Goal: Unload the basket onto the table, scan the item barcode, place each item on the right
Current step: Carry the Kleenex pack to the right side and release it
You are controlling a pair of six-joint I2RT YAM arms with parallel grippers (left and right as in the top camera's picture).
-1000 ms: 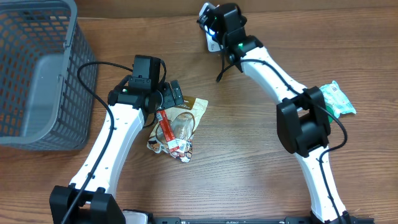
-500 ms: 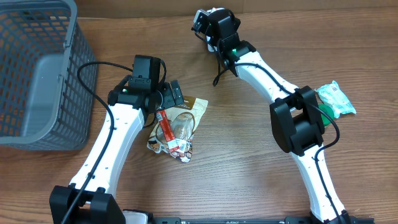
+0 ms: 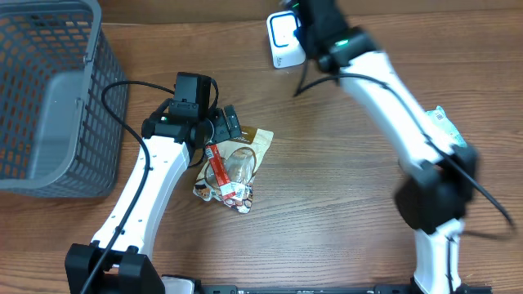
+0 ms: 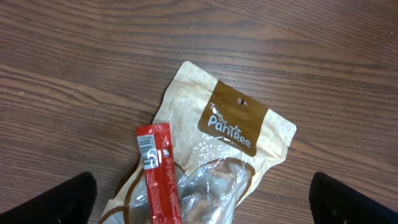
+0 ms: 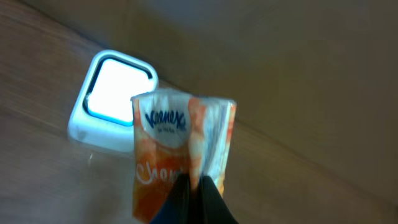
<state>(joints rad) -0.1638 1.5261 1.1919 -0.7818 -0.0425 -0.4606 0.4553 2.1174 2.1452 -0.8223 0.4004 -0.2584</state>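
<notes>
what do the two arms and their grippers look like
Both the left arm and right arm have smooth white rounded links with chunky black joint housings, and thin black cables loop alongside them. The left gripper's fingers are plain black and rounded; the right gripper's fingers are dark, slim and tapering.

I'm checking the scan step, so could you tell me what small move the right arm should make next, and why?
Probably carry the Kleenex pack away from the scanner to the right, then release it. The right gripper is shut on the pack, which covers only the scanner's edge in the wrist view, logo side toward the camera; no barcode shows.
</notes>
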